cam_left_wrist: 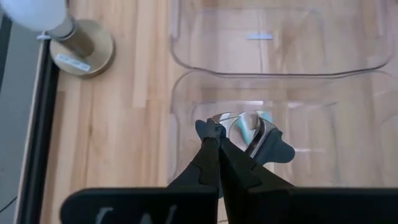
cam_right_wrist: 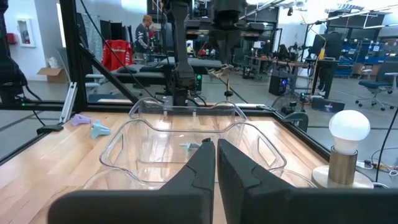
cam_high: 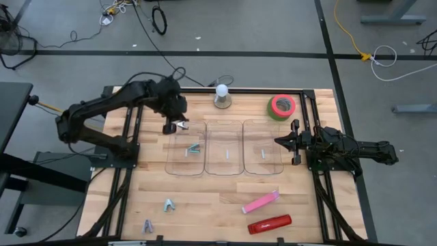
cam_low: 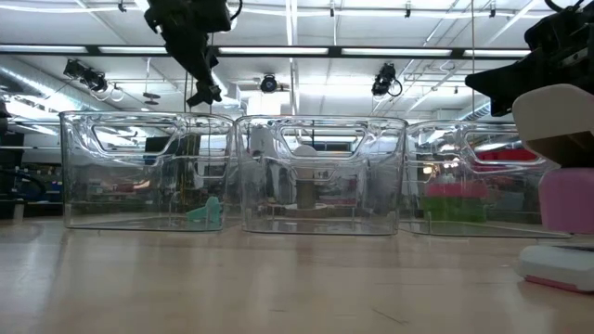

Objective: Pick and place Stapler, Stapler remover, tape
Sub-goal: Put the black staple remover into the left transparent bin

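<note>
A teal stapler remover [cam_high: 194,148] lies on the floor of the left clear bin [cam_high: 179,164]; it also shows in the left wrist view [cam_left_wrist: 247,127] and the low view [cam_low: 206,213]. My left gripper [cam_high: 179,127] holds a black stapler remover above that bin's far-left corner [cam_left_wrist: 214,132] [cam_low: 204,93]. My right gripper [cam_high: 276,142] is shut and empty at the right bin's right wall [cam_right_wrist: 216,149]. The green tape roll [cam_high: 281,106] lies flat at the far right. A pink stapler [cam_high: 260,202] and a red stapler [cam_high: 269,224] lie near the front edge.
Three clear bins stand in a row mid-table: the left one, the middle [cam_high: 224,164] and the right [cam_high: 263,164]. A white bulb on a round base [cam_high: 222,96] stands behind them. Two more stapler removers [cam_high: 168,204] [cam_high: 147,225] lie at the front left.
</note>
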`<state>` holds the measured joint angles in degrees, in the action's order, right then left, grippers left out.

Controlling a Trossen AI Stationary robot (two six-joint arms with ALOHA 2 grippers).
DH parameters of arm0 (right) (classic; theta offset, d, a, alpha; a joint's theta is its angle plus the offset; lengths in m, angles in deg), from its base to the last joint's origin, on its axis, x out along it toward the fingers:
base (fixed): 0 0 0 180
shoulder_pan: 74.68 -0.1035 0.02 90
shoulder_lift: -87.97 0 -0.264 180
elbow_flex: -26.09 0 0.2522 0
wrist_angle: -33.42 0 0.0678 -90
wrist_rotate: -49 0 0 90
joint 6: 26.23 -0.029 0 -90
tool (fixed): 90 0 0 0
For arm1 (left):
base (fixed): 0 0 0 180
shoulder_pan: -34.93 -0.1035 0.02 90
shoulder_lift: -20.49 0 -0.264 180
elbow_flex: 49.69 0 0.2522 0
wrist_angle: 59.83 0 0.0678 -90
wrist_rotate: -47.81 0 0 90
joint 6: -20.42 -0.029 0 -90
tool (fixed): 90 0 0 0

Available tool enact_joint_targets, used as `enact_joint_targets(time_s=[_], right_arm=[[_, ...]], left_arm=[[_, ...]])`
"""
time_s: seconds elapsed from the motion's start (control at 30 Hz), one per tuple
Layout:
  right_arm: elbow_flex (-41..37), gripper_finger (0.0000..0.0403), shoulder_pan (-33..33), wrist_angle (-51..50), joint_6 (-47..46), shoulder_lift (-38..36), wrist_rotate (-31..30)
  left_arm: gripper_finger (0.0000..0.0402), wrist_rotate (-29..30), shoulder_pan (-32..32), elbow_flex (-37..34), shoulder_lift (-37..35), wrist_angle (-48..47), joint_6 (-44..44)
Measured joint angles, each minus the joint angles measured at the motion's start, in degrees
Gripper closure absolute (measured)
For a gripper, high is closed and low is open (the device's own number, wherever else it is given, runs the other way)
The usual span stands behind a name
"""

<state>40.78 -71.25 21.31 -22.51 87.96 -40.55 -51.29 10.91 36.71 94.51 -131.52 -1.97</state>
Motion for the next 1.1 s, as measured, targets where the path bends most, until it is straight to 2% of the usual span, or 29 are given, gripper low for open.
enact_joint_targets(time_s=[0.17, 0.53, 0.93, 1.1], right_arm=[[0.0, 0.0381, 0.0, 0.0, 0.02, 0.0, 0.01], [0.0, 0.0381, 0.0, 0.0, 0.02, 0.0, 0.01], [-0.02, 0.0381, 0.01, 0.0, 0.02, 0.0, 0.0], [0.0, 0.0381, 0.01, 0.0, 0.0, 0.0, 0.02]], left_arm=[[0.0402, 0.9, 4.46, 0.0, 0.0, 0.13, 1.03], [0.0402, 0.96, 8.93, 0.05, 0.99, -0.39, 2.35], [0.0401, 0.74, 10.19, 0.0, 5.87, -0.55, 2.71], [0.0401, -0.09, 10.7, -5.36, 5.81, 4.06, 3.99]])
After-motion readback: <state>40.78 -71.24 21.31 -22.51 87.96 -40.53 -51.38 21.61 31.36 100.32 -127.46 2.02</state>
